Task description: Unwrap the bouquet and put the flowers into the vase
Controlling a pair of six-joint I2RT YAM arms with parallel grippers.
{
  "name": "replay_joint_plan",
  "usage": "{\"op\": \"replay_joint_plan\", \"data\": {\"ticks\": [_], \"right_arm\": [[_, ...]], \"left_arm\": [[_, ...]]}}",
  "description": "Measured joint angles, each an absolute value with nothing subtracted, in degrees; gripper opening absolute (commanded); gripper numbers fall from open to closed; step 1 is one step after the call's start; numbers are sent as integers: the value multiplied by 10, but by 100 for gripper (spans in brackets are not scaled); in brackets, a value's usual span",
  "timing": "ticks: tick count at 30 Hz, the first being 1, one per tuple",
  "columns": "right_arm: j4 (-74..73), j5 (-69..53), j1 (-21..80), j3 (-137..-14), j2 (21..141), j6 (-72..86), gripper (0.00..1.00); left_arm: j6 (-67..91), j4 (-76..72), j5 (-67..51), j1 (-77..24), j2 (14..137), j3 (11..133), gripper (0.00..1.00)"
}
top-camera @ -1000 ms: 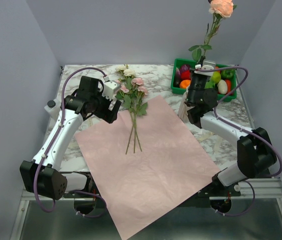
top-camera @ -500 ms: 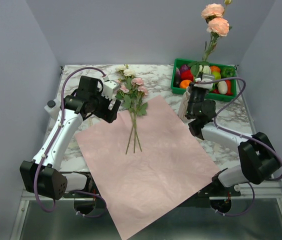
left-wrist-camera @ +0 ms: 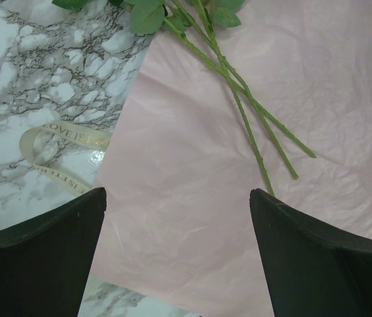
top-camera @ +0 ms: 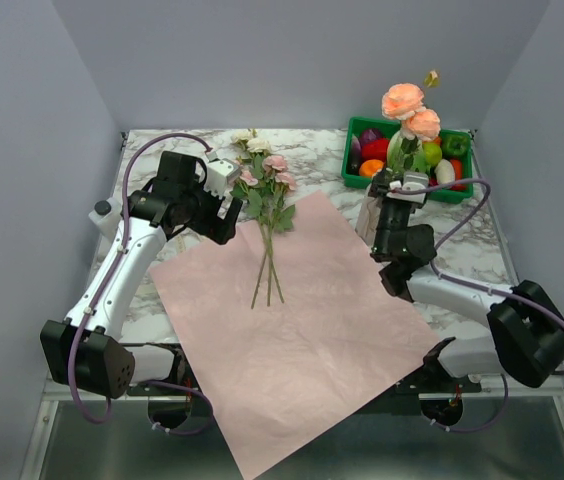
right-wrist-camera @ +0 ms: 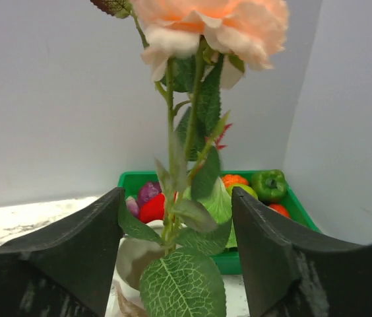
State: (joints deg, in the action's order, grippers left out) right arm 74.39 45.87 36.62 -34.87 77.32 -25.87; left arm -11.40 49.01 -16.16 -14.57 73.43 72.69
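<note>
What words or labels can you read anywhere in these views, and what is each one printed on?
"LOVE IS": on the cream ribbon, which lies on the marble table beside the pink wrapping paper; the letters that follow are too blurred to read.
Lower loop of the same ribbon: more print, too small to read.
Nothing else in any view carries readable text.

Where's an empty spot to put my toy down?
The near half of the pink paper, below the loose flowers, is bare. So is the marble table between the loose flowers and the green crate. It's crowded by the vase, where the right hand hovers.
</note>
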Motion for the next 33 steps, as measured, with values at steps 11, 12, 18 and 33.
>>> {"op": "replay_joint_plan", "data": {"ticks": [11,12,18,33], "right_arm": [[536,488,501,-323,593,-130,73],[508,487,508,-326,588,-108,72],[308,442,533,-397,649,24,64],[42,243,535,-748,1056,198,44]], "left_arm": [[-113,488,-164,-146,740,722,99],[-113,488,-164,-146,741,722,99],[-112,481,-163,-145,742,722,99],[-103,486,-161,-84,747,742,99]]}}
